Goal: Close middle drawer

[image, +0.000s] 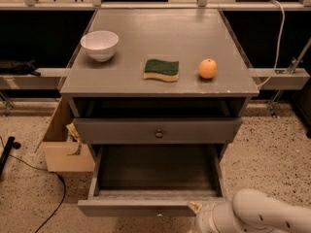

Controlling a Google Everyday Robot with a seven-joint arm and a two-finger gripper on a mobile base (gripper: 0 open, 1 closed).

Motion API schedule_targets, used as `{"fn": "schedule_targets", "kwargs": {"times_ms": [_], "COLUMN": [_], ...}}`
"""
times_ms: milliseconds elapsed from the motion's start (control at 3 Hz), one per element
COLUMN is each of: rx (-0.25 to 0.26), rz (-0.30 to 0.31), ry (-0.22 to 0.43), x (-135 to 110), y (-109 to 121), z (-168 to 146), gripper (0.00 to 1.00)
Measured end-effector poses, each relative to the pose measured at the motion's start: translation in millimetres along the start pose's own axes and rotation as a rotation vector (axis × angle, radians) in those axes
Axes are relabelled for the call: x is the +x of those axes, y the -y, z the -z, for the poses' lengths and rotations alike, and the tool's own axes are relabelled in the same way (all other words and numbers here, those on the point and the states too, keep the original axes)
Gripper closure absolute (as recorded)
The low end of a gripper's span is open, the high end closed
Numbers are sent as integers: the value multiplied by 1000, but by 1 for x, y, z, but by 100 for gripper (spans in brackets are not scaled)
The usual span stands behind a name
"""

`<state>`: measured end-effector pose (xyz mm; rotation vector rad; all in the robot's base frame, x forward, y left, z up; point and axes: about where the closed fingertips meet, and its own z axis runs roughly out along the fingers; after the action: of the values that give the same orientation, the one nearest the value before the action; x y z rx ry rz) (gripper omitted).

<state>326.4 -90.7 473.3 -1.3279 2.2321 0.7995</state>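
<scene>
The middle drawer [155,174] stands out forward below the upper drawer [121,130], the gripper [197,208] seemingly at its front right corner. Above it, the surface [160,33] carries a bowl [99,44] left, a sponge [161,69] centre, an orange [207,68] right.
</scene>
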Motion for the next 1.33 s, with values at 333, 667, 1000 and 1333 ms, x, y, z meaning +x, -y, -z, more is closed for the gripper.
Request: {"fn": "schedule_targets", "kwargs": {"times_ms": [333, 667, 1000, 1333], "rx": [-9, -15, -15, -15], "rz": [-43, -89, -94, -94], "ry": [-21, -60, -64, -64], "x": [22, 46, 48, 48], "y": [6, 11, 11, 11], "z": [-11, -22, -22, -22], "gripper": [0, 0, 11, 25]}}
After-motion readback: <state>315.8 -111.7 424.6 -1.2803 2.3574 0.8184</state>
